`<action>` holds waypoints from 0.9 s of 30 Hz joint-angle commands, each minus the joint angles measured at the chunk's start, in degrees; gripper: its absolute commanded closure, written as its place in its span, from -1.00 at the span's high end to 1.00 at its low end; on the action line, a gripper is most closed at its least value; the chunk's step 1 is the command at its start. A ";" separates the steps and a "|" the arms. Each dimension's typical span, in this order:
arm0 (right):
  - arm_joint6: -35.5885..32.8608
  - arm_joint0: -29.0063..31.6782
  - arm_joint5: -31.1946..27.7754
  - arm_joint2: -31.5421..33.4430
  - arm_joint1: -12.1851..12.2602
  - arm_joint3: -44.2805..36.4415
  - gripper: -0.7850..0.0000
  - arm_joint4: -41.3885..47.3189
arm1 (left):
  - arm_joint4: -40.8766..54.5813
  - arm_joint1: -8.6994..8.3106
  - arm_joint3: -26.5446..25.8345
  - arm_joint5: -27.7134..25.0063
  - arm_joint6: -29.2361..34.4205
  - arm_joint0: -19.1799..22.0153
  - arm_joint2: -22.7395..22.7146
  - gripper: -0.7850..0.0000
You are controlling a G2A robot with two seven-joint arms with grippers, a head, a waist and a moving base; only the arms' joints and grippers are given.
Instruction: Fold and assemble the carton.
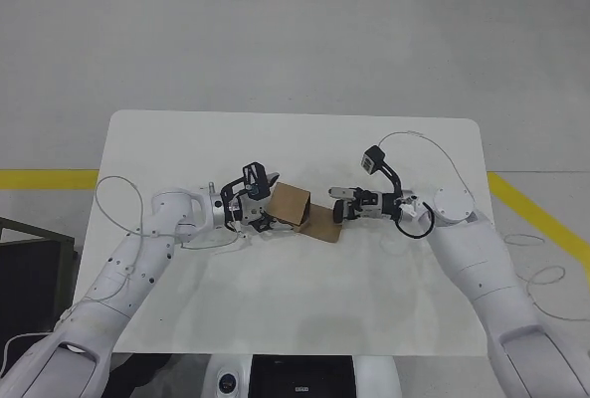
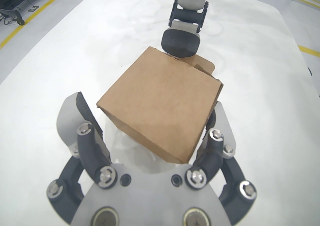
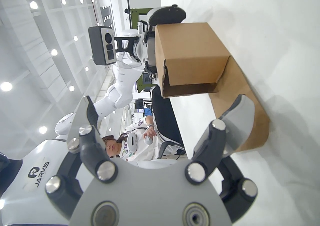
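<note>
While the plain brown carton (image 1: 293,202) sits on the white table (image 1: 424,298), we see both grippers spread: the left gripper (image 2: 148,105) straddling it, the right gripper (image 3: 165,102) at its flap (image 3: 240,82).

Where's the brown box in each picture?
Top view: carton in the middle of the white table.
Left wrist view: carton inside the open left gripper.
Right wrist view: carton just beyond the open right gripper.
Shared landmark: its open flap lying on the table.
</note>
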State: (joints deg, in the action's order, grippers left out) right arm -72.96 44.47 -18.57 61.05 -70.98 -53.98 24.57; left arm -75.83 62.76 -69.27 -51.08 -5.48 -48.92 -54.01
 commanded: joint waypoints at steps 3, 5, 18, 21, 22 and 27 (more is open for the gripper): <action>1.62 4.78 4.21 3.25 1.77 -8.02 1.00 -3.38 | 0.45 0.04 -0.15 0.14 0.76 -0.12 -0.17 1.00; 2.45 7.06 6.02 4.55 2.45 -11.05 1.00 -4.68 | 0.58 0.05 -0.23 0.16 1.00 -0.20 -0.22 1.00; 4.86 13.79 8.29 7.59 4.09 -17.04 1.00 -5.63 | 0.91 0.14 -0.78 0.03 1.75 -0.56 -0.53 1.00; 4.81 13.66 6.72 6.77 3.98 -15.41 1.00 -5.68 | 0.90 0.16 -0.96 -0.06 1.92 -0.65 -0.56 1.00; 4.81 13.48 6.30 6.51 3.91 -14.68 1.00 -5.34 | 0.91 0.16 -0.99 -0.06 1.95 -0.68 -0.59 1.00; 4.39 12.54 4.17 5.30 3.53 -12.34 1.00 -3.43 | 1.08 0.20 -1.07 -0.09 2.25 -0.80 -0.71 1.00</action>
State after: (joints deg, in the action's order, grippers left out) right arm -68.48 57.16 -14.07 66.56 -67.38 -66.69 20.80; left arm -74.75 62.95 -70.31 -51.10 -3.31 -49.70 -54.72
